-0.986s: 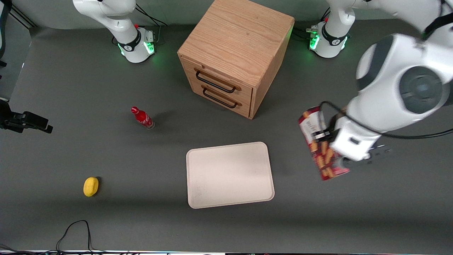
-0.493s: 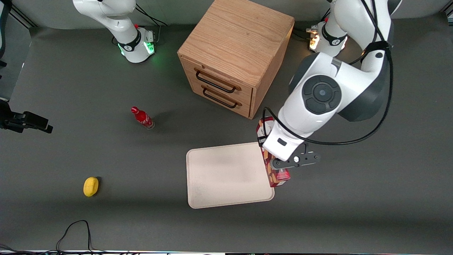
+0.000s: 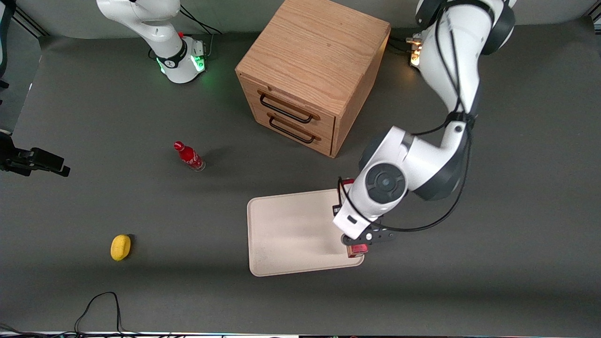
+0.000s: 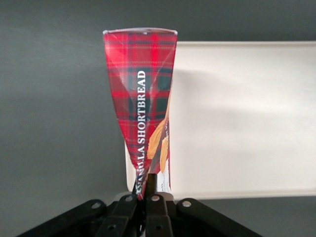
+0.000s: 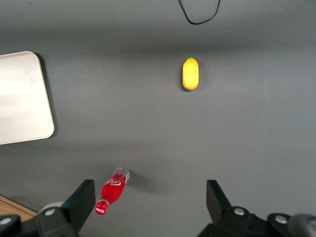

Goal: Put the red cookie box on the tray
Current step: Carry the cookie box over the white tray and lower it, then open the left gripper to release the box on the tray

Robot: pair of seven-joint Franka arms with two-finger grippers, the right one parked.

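I see the red cookie box pinched tight in my gripper, fingers clamped on its narrow end, hanging over the tray along the edge toward the working arm's end.

Gripper clamped on red cookie box, above tray edge toward working arm. Tray surface bare. Drawer cabinet near; bottle, yellow object well apart.
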